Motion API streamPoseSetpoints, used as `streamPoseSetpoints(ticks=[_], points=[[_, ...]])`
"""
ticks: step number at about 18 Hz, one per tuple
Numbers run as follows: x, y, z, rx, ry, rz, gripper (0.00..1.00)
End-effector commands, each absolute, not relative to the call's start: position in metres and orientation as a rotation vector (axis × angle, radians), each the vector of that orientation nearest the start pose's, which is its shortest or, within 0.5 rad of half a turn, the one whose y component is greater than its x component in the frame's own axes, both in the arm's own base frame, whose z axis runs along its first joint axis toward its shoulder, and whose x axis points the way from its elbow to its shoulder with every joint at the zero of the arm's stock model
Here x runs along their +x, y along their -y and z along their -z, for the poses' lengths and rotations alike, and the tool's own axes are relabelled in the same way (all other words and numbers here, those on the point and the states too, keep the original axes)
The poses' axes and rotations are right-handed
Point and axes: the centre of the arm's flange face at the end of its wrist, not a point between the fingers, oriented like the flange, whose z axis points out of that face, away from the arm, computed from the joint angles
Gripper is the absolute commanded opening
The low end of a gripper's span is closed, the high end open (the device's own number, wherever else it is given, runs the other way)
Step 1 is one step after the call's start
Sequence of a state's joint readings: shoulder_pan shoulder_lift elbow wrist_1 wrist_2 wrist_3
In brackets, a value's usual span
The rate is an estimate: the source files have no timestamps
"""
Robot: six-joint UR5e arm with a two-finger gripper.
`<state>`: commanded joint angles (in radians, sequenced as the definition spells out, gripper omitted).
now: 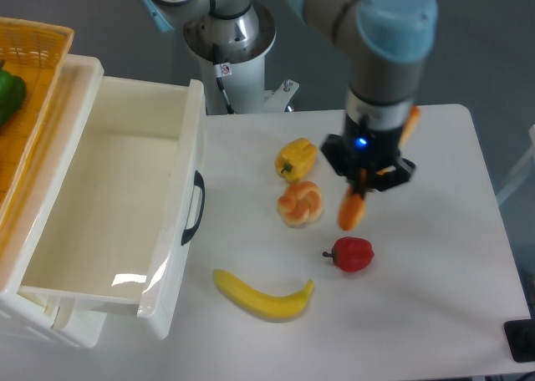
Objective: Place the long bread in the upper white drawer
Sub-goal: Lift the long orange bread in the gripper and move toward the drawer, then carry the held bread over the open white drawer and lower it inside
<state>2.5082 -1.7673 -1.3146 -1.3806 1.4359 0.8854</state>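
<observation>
Fixed camera, looking down on a white table [435,314].

Gripper [365,183] hangs over the right half of the table, fingers clamped on the bread [352,214]. The bread runs at a steep tilt: one orange end shows below the fingers, the other pokes out up and to the right behind the wrist (middle hidden by the gripper body). Its lower end hangs above the table, between the bun [300,203] and the red pepper [353,254].

Drawer [109,205] at left, pulled open, its black handle [194,208] facing the table; nothing seen inside.

Yellow pepper [296,159] just above the bun. Banana [263,296] lies near the front edge, below the bun.

Wicker basket [33,55] at upper left, touching the drawer's far side, a green thing [8,97] inside it.
</observation>
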Motion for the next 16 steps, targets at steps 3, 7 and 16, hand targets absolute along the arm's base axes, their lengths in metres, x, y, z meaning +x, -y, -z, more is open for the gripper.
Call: streamPoseSetpoints(ticks=[3, 7, 16], points=[[-0.365, -0.474, -0.558, -2.818, 0.128, -0.162, 0.0], [-0.317, -0.5, -0.574, -2.753, 0.269, -0.098, 0.0], [-0.216, -0.538, -0.593, -2.699, 0.354, 0.017, 0.0]])
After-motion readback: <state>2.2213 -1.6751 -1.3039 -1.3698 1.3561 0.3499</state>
